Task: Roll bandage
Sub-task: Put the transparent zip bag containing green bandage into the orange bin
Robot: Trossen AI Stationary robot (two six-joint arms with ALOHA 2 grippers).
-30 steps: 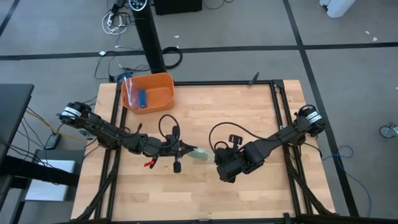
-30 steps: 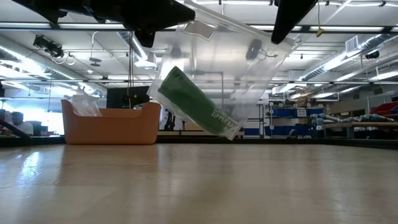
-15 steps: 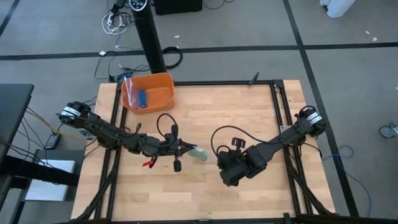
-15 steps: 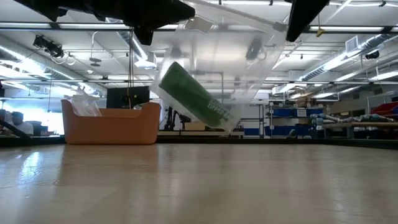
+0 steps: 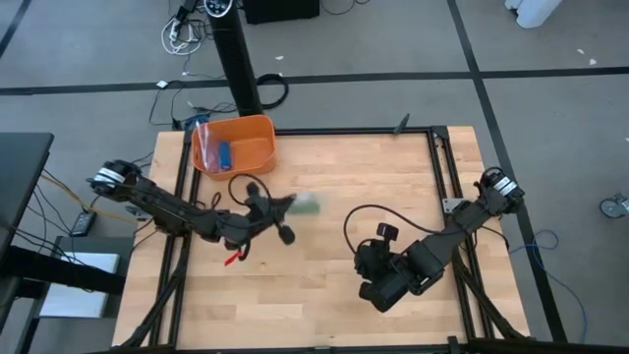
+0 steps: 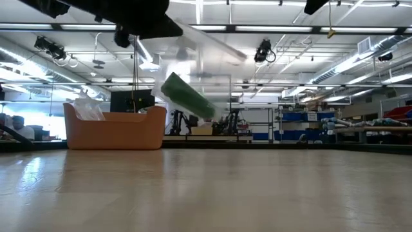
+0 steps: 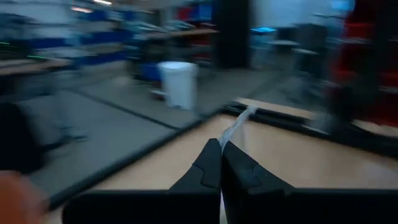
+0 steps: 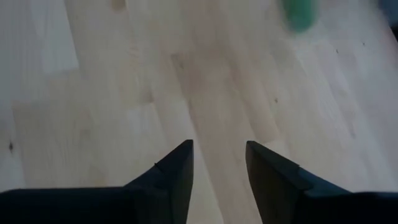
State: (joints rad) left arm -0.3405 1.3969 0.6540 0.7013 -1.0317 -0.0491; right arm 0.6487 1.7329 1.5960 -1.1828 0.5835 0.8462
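One wooden table [image 5: 393, 187]. Two arms.

One orange bin [image 5: 246, 138] at far left corner; inside: small blue item [image 5: 225, 154], clear crinkled plastic [image 6: 85, 107].

One clear bag [image 6: 199, 61], blurred, hanging above table; inside: bandage [image 6: 187, 95], bright green, tilted, likely rolled.

Left gripper [image 7: 221, 155] pinched tight on bag edge.

Right gripper [image 8: 219, 158] parted, empty, well above bare table, well apart from bag.
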